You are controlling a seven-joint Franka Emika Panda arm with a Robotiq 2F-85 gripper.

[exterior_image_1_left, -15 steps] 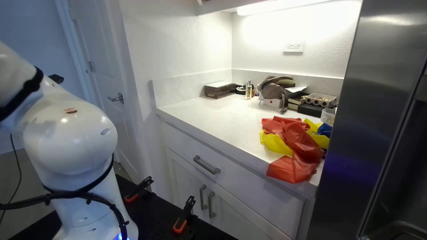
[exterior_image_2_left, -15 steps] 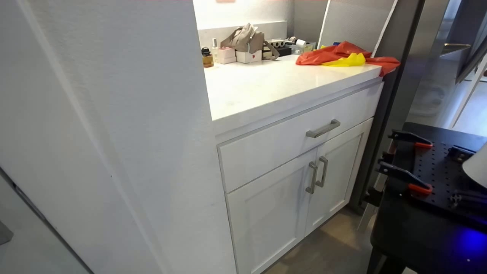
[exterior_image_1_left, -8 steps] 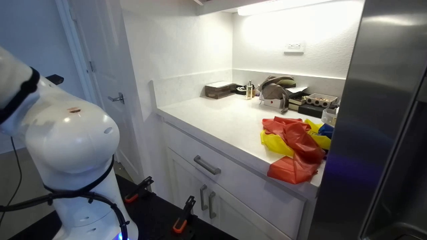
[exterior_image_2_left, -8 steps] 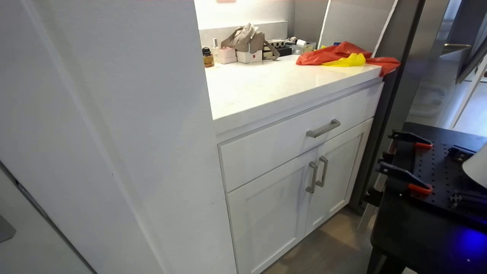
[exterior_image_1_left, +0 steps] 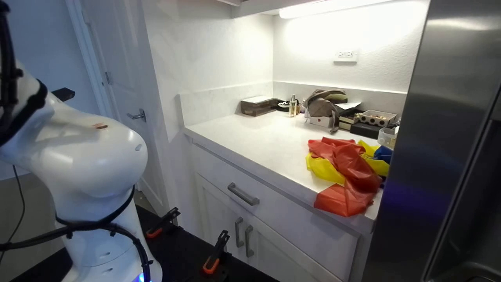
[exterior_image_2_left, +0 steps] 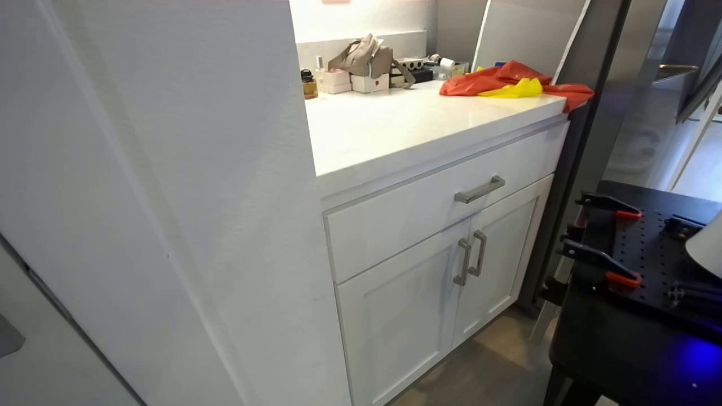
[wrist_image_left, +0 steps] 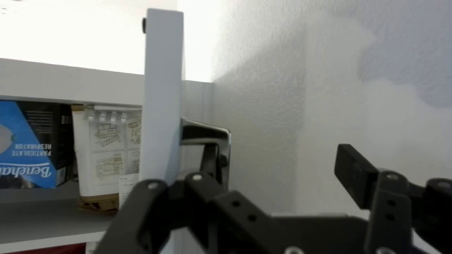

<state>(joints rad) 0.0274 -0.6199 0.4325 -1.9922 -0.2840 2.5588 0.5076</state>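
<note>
Taking the wrist view as a clock face centred on the gripper, the metal handle sits at nine o'clock, fixed to the cabinet door, which stands ajar with its white edge reaching toward ten. The gripper is spread wide and pinches nothing: its nine-o'clock finger seems to sit inside the handle's loop, between bar and door, while the three-o'clock finger hangs in front of the textured wall. Contact is hard to judge, since the near parts are dark and blurred (both exterior views leave the gripper out of frame). The main risk, to my eye, is a snag: a sideways withdrawal toward three, with the nine-o'clock finger hooked behind the bar, would drag the door along or wrench the handle. The same sweep could knock the three-o'clock finger into the wall, if that lies as close as it looks. A shove toward nine might instead swing the door at the respirator box and the printed packet, should either jut beyond the shelf.
</note>
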